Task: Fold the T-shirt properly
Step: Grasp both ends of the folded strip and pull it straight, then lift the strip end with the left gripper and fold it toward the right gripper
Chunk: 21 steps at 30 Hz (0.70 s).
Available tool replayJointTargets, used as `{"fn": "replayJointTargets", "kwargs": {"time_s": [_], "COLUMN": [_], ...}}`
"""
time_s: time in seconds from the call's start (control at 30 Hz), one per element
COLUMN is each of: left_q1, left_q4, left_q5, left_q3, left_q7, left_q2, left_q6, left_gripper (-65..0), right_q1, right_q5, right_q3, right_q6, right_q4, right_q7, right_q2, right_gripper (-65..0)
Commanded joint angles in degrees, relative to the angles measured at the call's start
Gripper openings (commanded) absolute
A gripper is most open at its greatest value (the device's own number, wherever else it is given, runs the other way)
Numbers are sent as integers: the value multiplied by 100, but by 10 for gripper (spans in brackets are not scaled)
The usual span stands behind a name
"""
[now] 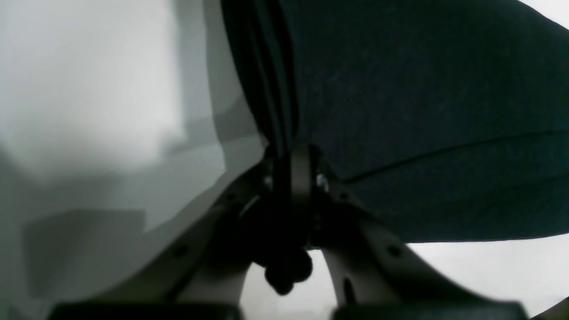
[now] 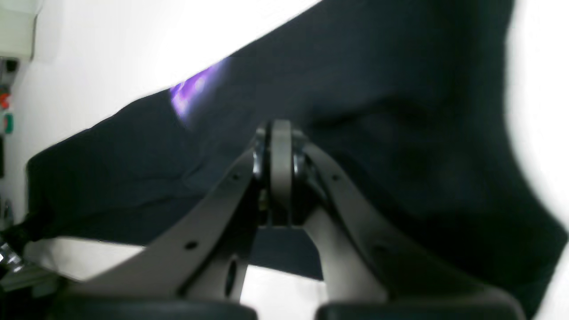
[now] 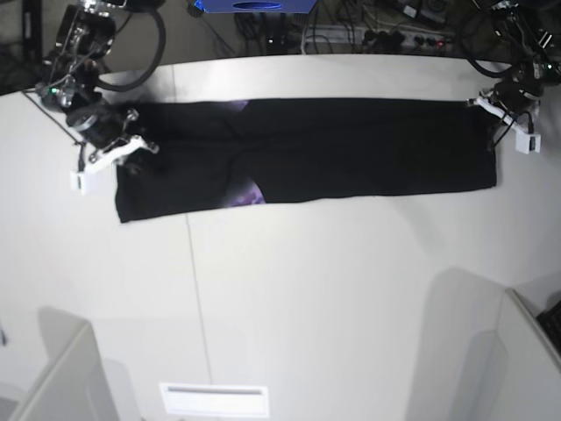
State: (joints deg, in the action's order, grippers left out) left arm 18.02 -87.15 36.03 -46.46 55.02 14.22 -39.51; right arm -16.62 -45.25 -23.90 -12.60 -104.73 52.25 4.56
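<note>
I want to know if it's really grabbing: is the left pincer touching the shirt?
Touching. The left wrist view shows the left pincer shut with a bunched fold of the black shirt pinched between its tips.

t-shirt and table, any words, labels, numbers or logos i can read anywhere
None can be read.
The T-shirt: its purple print shows only as a blurred patch, no letters.
The white plate at the table's near edge: too small to tell any text.
The blue object at the far edge: no legible marking.
</note>
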Motion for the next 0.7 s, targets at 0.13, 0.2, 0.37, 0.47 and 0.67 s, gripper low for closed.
{"fn": "replayJointTargets", "kwargs": {"time_s": [0.13,0.2,0.37,0.47,0.67], "left_q1": [180,303,602,620,690], "left_q4": [-950,-1329,-2049,-2243,-2304], "left_q5": [120,120,120,120,120], "left_q3": [-132,-194,-88,35,474], "left_q7": [-109,-109,-100,-65,-65], "left_q2": [112,103,-2,-64,-72], "left_q6": [-49,-49,-49,-49,17], "left_gripper": [-650,-650,-650,-650,-650], "right_q1": [31,31,31,31,31], "right_q5": [-138,-138,-138,-138,-138], "right_q3": [-14,-14,-14,-14,-14], "right_q6": [-45,-45,-45,-45,-45], "right_q4": [-107,-107,-107,-107,-107], "right_q7": [-78,-78,-78,-78,-78], "right_q2": [15,6,-3,-21,-29], "right_gripper": [-650,-650,-650,-650,-650]}}
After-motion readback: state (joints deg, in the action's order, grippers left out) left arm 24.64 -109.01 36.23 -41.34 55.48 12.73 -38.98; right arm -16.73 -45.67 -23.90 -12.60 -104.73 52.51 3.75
